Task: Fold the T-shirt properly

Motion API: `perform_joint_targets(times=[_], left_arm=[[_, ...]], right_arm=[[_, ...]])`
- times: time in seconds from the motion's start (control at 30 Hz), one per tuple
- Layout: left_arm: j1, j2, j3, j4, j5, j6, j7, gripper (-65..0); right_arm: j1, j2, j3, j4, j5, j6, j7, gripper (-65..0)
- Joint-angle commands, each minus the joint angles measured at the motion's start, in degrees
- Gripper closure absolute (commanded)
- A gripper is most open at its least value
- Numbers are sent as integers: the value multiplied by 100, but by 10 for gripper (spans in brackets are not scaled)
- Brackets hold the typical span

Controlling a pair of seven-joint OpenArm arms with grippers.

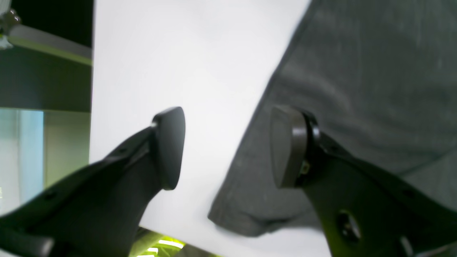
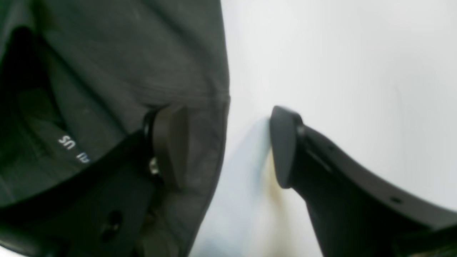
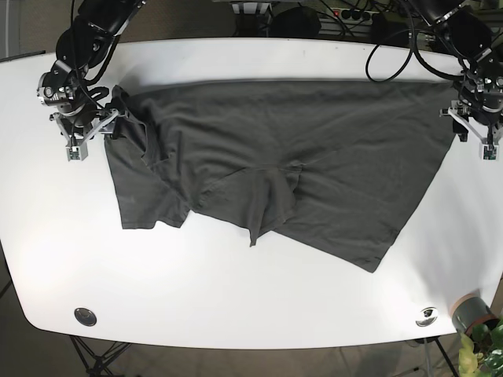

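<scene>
Between the spread, empty fingers of the left gripper (image 1: pixel 228 146) and right gripper (image 2: pixel 228 146), the T-shirt (image 3: pixel 314 157) lies rumpled on the counter (image 3: pixel 236 298), each edge awaiting a pinch.

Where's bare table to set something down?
Widest bare patch: table front strip, below the T-shirt hem. Narrow strip behind its far edge. Crowded at both side ends, where the left gripper and right gripper straddle the shirt edges.
</scene>
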Motion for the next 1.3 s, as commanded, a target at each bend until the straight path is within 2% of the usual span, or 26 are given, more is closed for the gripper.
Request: perform_joint_targets(times=[0.0,0.13,0.2,0.33,0.4,0.57,0.93,1.0,1.07,1.2,1.27], left_arm=[[-115,-127,-24,76,0,40,-88,-350],[-194,-154,214,68,0,40,-88,-350],[-194,-163,337,76,0,40,-88,-350],[-203,-154,372,68,9,48,-88,-350],[-212,-154,442,68,9,48,-88,-350],[-264,-154,671,68,9,66,-88,-350],[-405,-154,838,68,9,75,-96,-350],[-449,-198,970,68,9,75,-96,-350],[-607,-198,1084,59,9,75,-96,-350],[-941,-180,1269,-302,17,84,-96,-350],[-1179,-180,1392,-574,17,84,-96,-350]], right_arm=[[74,12,7,31,28,26,39,-358],[82,-102,7,31,28,34,30,-482],[91,-128,7,22,28,34,30,-506],[91,-137,7,14,46,34,30,-476],[82,-172,-11,22,248,34,4,-455],[-67,-181,-37,58,565,17,-84,-453],[-49,-190,-46,-153,591,34,-119,-444],[21,-190,-46,-224,591,34,-102,-412],[56,-199,-46,-233,573,34,-102,-341],[65,-199,-46,-233,591,34,-102,-101],[65,-199,-46,-233,591,34,-102,-22]])
